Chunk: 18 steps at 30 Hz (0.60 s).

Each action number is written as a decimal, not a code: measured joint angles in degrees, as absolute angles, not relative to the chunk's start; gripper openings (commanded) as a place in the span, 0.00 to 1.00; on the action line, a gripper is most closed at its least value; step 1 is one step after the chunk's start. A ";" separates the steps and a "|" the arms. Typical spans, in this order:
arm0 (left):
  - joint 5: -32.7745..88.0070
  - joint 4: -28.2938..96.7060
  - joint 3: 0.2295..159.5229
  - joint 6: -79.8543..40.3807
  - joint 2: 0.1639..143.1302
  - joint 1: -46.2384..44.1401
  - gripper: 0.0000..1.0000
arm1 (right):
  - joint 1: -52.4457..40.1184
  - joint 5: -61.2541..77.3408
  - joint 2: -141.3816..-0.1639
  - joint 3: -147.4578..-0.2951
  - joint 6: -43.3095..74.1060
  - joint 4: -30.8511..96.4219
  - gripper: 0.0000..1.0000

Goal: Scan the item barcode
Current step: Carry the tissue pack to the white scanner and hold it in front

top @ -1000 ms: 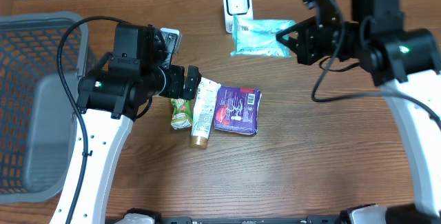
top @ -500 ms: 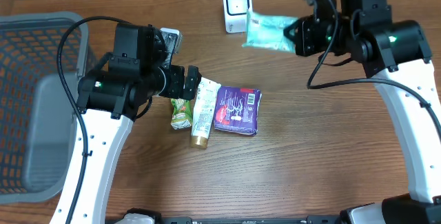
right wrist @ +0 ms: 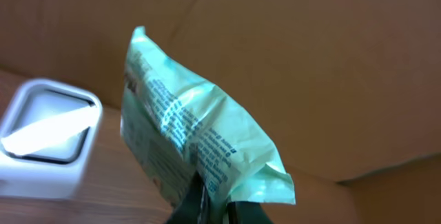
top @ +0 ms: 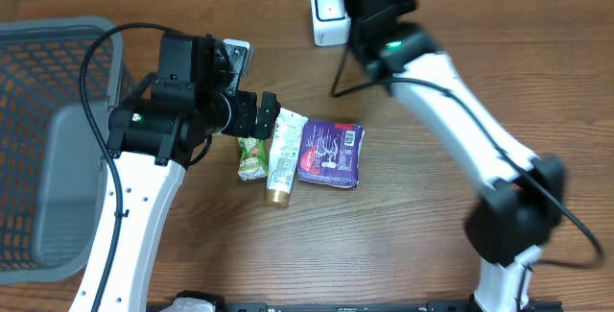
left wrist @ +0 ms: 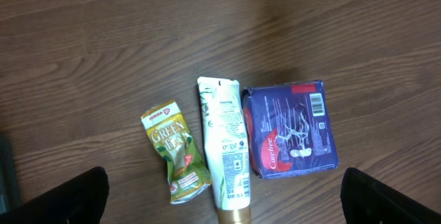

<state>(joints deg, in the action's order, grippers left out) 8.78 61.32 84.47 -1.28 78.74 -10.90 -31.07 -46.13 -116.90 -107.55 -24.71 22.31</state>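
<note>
the right pincer (right wrist: 213,207) is clamped tight on the bottom corner of a mint-green pouch (right wrist: 200,141). the pouch is up off the table, at the far 12 o'clock edge. in the wrist view it rises from the jaws toward 11 o'clock, so its long axis runs roughly 11 to 5, and one printed face is turned to the camera. i can't make out a barcode on that face.

what matters next is the white scanner (right wrist: 45,138). it stands at about 9 o'clock from the pouch, just beside it but not touching, with its lit window facing up and out. from above, the right arm covers the pouch entirely and crowds in right beside the scanner (top: 326,5). my guess is the pouch needs to shift toward 9 o'clock and turn its coded side to that window.

the left pincer (top: 267,112) hangs wide open and empty over the middle of the table (left wrist: 103,45). below it lie a green tea sachet (left wrist: 176,151), a tube (left wrist: 224,148) and a purple pack (left wrist: 293,138). the scanner is around 1 o'clock from it and well apart, so the right arm is far nearer.
</note>
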 measured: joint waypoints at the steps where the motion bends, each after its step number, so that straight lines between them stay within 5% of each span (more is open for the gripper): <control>1: 8.80 61.30 84.47 -1.28 78.74 -10.90 1.00 | -31.68 -47.81 -118.87 -107.39 -29.41 19.25 0.04; 9: 8.80 61.28 84.47 -1.28 78.74 -10.90 1.00 | -33.12 -48.97 -125.80 -107.18 -59.48 2.13 0.04; 18: 8.80 61.28 84.47 -1.28 78.74 -10.90 0.99 | -32.67 -41.76 -132.97 -107.20 -74.43 -3.49 0.04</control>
<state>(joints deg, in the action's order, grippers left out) 8.80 61.28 84.47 -1.28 78.74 -10.90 -32.67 -41.76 -132.97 -107.20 -74.43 -3.49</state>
